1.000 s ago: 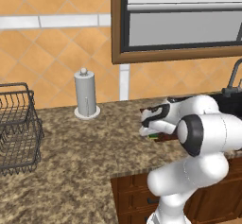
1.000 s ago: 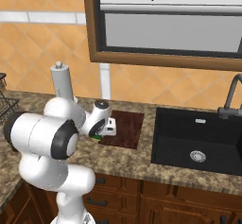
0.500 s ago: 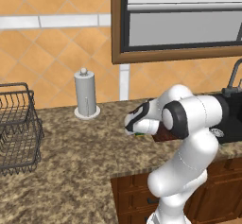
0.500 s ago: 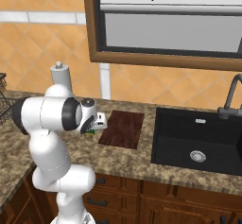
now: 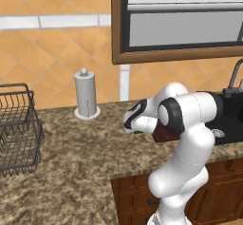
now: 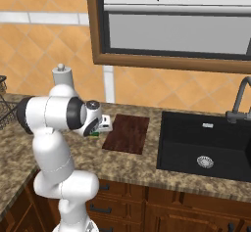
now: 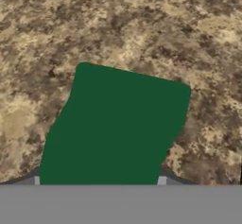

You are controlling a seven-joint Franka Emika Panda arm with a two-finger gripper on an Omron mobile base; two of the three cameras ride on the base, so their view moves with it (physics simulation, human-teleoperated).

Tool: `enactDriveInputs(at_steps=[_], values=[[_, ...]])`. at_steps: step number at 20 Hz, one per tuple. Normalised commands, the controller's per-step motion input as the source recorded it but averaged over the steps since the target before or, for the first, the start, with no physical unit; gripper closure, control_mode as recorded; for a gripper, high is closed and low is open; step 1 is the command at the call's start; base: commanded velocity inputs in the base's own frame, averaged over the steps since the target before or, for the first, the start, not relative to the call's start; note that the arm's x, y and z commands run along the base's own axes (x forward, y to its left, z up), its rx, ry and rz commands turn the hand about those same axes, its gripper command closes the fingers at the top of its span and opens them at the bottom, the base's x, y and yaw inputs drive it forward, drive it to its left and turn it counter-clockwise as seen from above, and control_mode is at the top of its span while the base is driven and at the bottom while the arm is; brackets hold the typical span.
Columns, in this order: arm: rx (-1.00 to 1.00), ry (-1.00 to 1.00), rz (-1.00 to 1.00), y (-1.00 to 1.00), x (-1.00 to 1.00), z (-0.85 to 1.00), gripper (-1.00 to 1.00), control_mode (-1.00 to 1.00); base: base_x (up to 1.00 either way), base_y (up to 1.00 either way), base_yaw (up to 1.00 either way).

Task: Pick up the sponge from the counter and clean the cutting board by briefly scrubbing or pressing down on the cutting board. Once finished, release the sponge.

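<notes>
While you look along the hand, you see the sponge (image 7: 116, 128) very close below it, green side up, held between the fingers over the speckled counter (image 7: 142, 24). From the right base camera the gripper (image 6: 104, 125) is low over the counter, just beside the left edge of the cutting board (image 6: 127, 133), and a bit of green (image 6: 94, 134) shows under it. The fingers are closed on the sponge. A paper towel holder (image 5: 86, 95) stands near the wall, a wire basket (image 5: 16, 129) at the far left, and the black sink (image 6: 208, 145) is to the right of the board.
</notes>
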Motion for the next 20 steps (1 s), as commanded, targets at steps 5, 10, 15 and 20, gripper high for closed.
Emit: enactDriveInputs(at_steps=[5, 10, 15, 20], values=[[-0.01, -0.03, 0.01, 0.04, 0.10, -0.01, 1.00, -1.00, 0.00, 0.00, 0.00], [-0.04, -0.01, 0.02, 0.00, 0.00, 0.00, 1.00, -1.00, 0.00, 0.00, 0.00], [-0.06, 0.00, 0.00, -0.04, 0.00, 0.00, 1.00, -1.00, 0.00, 0.00, 0.00], [-0.01, 0.00, 0.00, -0.17, 0.00, 0.09, 1.00, -1.00, 0.00, 0.00, 0.00]])
